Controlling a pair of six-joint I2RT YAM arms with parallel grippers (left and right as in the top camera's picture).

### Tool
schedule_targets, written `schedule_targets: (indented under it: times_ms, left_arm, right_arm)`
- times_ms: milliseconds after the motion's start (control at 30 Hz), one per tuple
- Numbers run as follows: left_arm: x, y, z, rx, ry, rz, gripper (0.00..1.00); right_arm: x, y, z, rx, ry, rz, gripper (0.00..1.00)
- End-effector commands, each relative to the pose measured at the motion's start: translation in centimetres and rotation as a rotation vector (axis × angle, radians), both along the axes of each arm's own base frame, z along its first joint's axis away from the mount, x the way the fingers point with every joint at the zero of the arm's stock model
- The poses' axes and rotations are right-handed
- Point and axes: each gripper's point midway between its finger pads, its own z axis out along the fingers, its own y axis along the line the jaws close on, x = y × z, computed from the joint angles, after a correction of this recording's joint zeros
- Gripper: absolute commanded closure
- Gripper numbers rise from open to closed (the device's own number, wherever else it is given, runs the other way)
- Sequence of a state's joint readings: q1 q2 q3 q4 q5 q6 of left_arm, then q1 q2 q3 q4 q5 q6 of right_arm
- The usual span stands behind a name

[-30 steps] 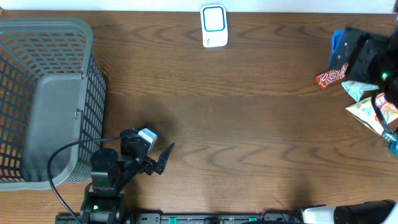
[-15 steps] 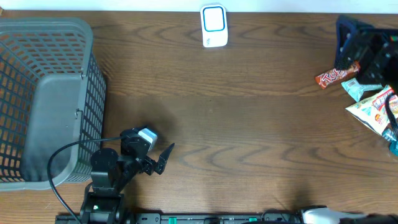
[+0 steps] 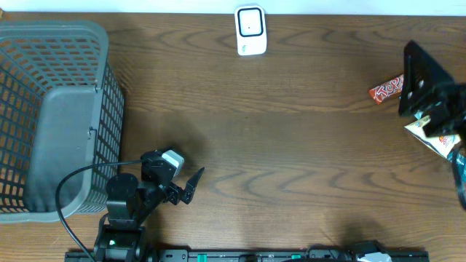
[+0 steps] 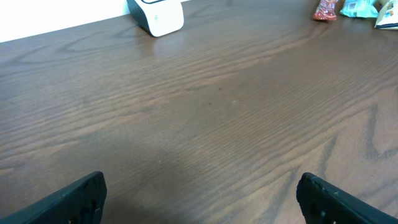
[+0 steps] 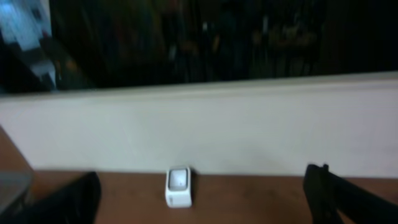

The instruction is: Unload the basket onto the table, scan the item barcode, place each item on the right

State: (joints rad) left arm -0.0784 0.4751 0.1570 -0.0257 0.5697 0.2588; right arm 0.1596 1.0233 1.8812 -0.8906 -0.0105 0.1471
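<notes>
The white barcode scanner (image 3: 250, 30) stands at the table's back edge; it also shows in the left wrist view (image 4: 157, 14) and the right wrist view (image 5: 178, 187). Snack items lie at the far right: a red candy bar (image 3: 386, 89) and a white-and-yellow packet (image 3: 424, 133). My right arm (image 3: 429, 91) hangs above them and hides part of the pile. The right gripper (image 5: 202, 202) is open and empty, facing the scanner and the back wall. My left gripper (image 4: 199, 208) rests open and empty over bare wood at the front left.
A grey mesh basket (image 3: 80, 44) fills the left side of the table. The red candy bar (image 4: 326, 10) and a teal packet (image 4: 359, 7) show far off in the left wrist view. A white wall runs behind the table.
The right arm has risen over the snack pile and tilted. The ring around the scanner's face has gone from blue to black. The left arm has stayed still.
</notes>
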Motion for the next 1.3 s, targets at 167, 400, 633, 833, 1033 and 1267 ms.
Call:
schedule_targets:
  times_ms: [167, 400, 633, 833, 1033, 1267]
  left_arm:
    - [0.1, 0.2, 0.0, -0.005, 0.000, 0.011, 0.02]
    - [0.1, 0.2, 0.0, -0.005, 0.000, 0.011, 0.02]
    - [0.1, 0.2, 0.0, -0.005, -0.001, 0.011, 0.02]
    - [0.1, 0.2, 0.0, -0.005, 0.000, 0.011, 0.02]
    - [0.1, 0.2, 0.0, -0.005, 0.000, 0.011, 0.02]
    - [0.1, 0.2, 0.0, -0.005, 0.000, 0.011, 0.02]
  right_arm:
    - [-2.8, 0.1, -4.9, 0.008, -0.138, 0.030, 0.01]
    - [-4.4, -0.7, -10.3, 0.025, -0.277, 0.002, 0.01]
    - [-4.6, -1.3, -16.0, 0.014, -0.389, -0.018, 0.01]
    - [-4.3, -1.4, -19.7, 0.028, -0.454, -0.017, 0.01]
    - [-3.7, -1.9, -22.4, 0.037, -0.488, -0.042, 0.01]
    - [-2.5, -2.4, -25.4, 0.044, -0.499, -0.072, 0.01]
